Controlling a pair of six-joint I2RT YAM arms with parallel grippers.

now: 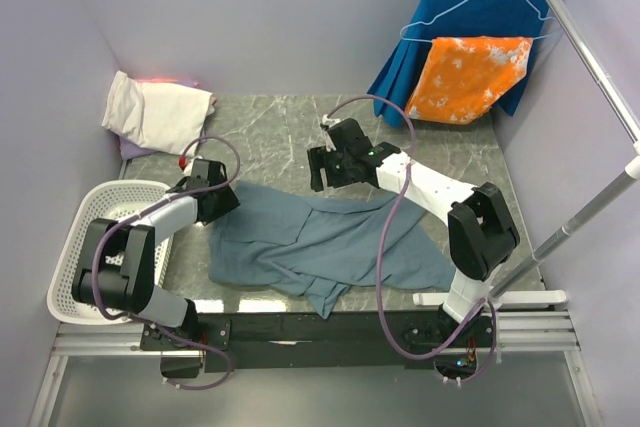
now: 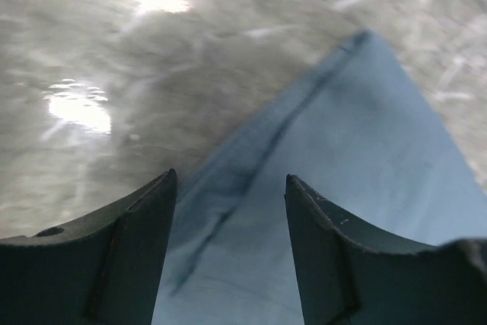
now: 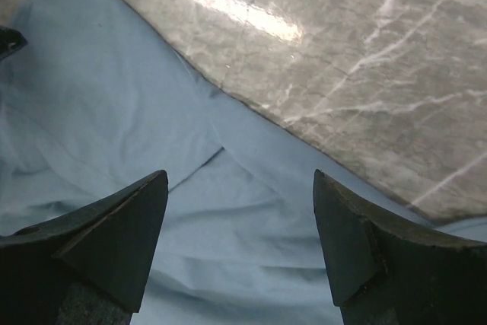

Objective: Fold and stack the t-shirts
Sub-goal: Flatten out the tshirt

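The blue-grey t-shirt [image 1: 320, 247] lies rumpled and spread on the marble table. My left gripper [image 1: 222, 199] is open just above its left corner; the cloth [image 2: 319, 173] lies under and between the fingers, not pinched. My right gripper [image 1: 325, 169] is open above the shirt's far edge; the cloth [image 3: 152, 142] shows below the jaws. A cream-white folded t-shirt [image 1: 155, 112] lies at the back left on a lavender one [image 1: 135, 150], which shows only as an edge.
A white basket [image 1: 75, 247] stands at the left near edge. An orange-and-white blotched cloth [image 1: 468, 77] and a royal-blue pleated garment [image 1: 480, 12] hang from a rack [image 1: 590, 57] at the back right. Bare marble [image 1: 270, 132] lies behind the shirt.
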